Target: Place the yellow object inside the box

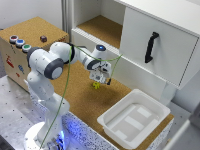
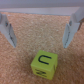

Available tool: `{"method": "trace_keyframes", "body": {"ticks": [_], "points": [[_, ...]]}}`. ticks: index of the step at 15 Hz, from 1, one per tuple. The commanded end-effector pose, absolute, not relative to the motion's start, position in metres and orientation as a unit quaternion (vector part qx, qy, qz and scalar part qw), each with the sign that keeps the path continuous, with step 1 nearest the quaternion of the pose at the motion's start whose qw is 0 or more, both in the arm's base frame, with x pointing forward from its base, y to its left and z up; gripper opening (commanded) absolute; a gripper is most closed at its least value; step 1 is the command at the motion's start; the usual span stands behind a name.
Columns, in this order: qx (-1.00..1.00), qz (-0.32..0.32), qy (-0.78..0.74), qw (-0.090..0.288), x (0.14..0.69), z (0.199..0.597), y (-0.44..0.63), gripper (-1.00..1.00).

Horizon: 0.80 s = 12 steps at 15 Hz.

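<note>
Cork surface (image 1: pixel 85 102) bearing the box (image 1: pixel 134 118) toward the exterior view's right, well apart from the arm's working end. Gripper (image 1: pixel 98 78) hovers with fingers (image 2: pixel 71 31) spread wide, holding nothing. Yellow object (image 2: pixel 43 63), a small cube, rests on the cork just below the gripper, offset outside the finger gap; no long axis.

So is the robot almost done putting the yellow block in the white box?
Not yet. The gripper has reached the yellow block and hovers above it with jaws open, the block just outside the finger gap, not gripping. The block sits on the cork surface. The white box holds nothing. Grabbing, carrying and dropping are left.
</note>
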State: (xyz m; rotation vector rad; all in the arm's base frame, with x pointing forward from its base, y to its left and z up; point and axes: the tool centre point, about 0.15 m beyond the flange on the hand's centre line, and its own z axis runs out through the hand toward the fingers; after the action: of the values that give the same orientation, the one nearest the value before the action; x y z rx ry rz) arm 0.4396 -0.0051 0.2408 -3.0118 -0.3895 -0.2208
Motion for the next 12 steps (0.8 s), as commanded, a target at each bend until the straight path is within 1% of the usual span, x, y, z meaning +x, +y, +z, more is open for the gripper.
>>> {"method": "trace_keyframes", "body": {"ticks": [1, 2, 3, 4, 6, 9, 10, 12], "points": [[-0.998, -0.045, -0.053, 0.005, 0.418, 0.223, -0.020, 1.00], [-0.998, -0.033, -0.049, 0.001, 0.417, 0.219, -0.014, 1.00], [-0.999, -0.022, -0.046, 0.008, 0.417, 0.216, -0.009, 1.00], [-0.999, -0.023, -0.040, -0.006, 0.415, 0.215, -0.004, 1.00], [-1.000, -0.016, -0.020, -0.010, 0.418, 0.209, 0.001, 1.00], [-0.999, -0.009, 0.012, -0.029, 0.425, 0.209, -0.002, 1.00], [-1.000, -0.008, 0.019, -0.024, 0.424, 0.208, -0.004, -1.00], [-0.999, -0.011, 0.020, -0.027, 0.423, 0.209, -0.004, -1.00]]}}
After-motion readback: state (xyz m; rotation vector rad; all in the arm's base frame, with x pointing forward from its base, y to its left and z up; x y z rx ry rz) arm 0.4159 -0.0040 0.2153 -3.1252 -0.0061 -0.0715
